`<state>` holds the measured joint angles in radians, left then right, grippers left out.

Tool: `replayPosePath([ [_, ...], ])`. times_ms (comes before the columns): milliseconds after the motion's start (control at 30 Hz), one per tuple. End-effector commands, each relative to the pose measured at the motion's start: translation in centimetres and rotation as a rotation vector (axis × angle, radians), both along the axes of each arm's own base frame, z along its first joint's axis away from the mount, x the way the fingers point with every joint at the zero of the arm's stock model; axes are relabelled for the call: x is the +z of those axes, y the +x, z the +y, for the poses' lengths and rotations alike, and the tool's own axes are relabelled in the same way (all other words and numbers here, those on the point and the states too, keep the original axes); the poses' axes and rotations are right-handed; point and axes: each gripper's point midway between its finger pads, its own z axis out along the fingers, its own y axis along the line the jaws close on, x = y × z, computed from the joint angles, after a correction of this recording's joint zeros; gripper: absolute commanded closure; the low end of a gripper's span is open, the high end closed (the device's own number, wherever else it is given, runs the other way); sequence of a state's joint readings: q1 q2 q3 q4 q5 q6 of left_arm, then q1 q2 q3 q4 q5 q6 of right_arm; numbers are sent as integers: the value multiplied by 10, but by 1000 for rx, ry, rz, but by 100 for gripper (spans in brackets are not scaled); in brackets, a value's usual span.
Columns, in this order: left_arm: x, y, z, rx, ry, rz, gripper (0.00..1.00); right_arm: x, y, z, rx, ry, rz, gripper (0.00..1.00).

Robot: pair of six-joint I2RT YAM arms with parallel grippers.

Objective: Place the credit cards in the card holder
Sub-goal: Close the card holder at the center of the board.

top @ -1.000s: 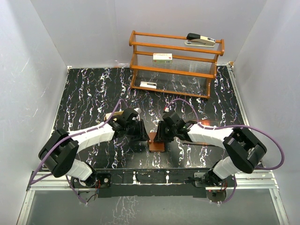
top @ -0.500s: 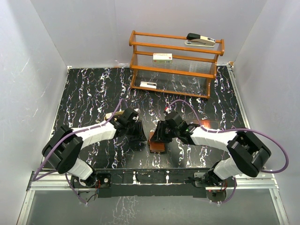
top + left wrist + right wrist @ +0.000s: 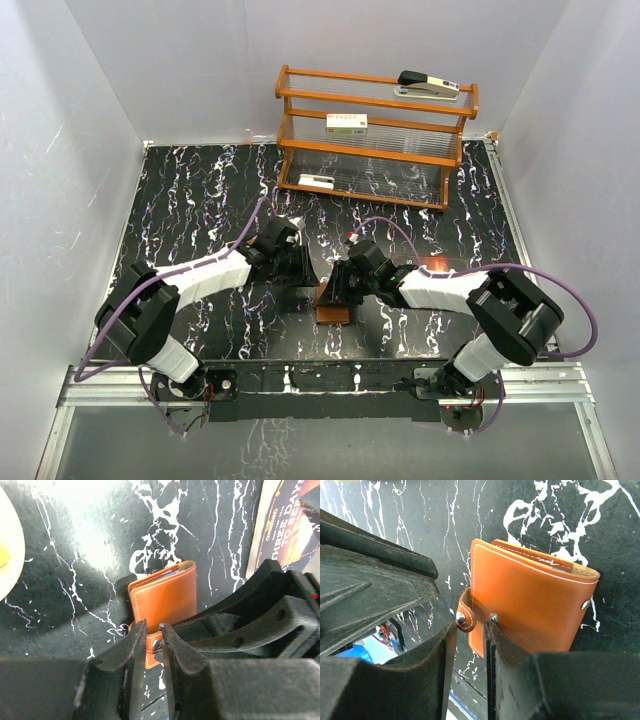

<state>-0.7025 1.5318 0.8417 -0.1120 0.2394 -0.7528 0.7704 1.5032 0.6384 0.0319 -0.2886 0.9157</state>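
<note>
Mostly black white-veined tabletop (image 3: 190, 190), white walls (image 3: 180, 70), card holder (image 3: 334, 312) centre

Dark booklet (image 3: 289, 527) cover reads "THREE DAYS TO"

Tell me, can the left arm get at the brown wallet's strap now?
Likely yes: the left hand is just short of the strap on the wallet, nothing blocking it. The right hand crowds close beside it.
</note>
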Motion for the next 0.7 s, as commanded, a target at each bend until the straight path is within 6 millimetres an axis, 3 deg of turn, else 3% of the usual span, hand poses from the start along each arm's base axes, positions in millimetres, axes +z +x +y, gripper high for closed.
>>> replayPosePath([
  [0, 11, 15, -7, -27, -5, -47, 81, 1, 2, 6, 10, 29, -22, 76],
  [167, 5, 18, -15, -67, -12, -40, 81, 2, 3, 5, 7, 30, -32, 81],
  [567, -28, 11, -9, -95, 46, 16, 80, 12, 9, 5, -1, 32, -71, 100],
  [667, -32, 9, -6, -89, 61, 24, 80, 17, 10, 5, -2, 41, -84, 100],
])
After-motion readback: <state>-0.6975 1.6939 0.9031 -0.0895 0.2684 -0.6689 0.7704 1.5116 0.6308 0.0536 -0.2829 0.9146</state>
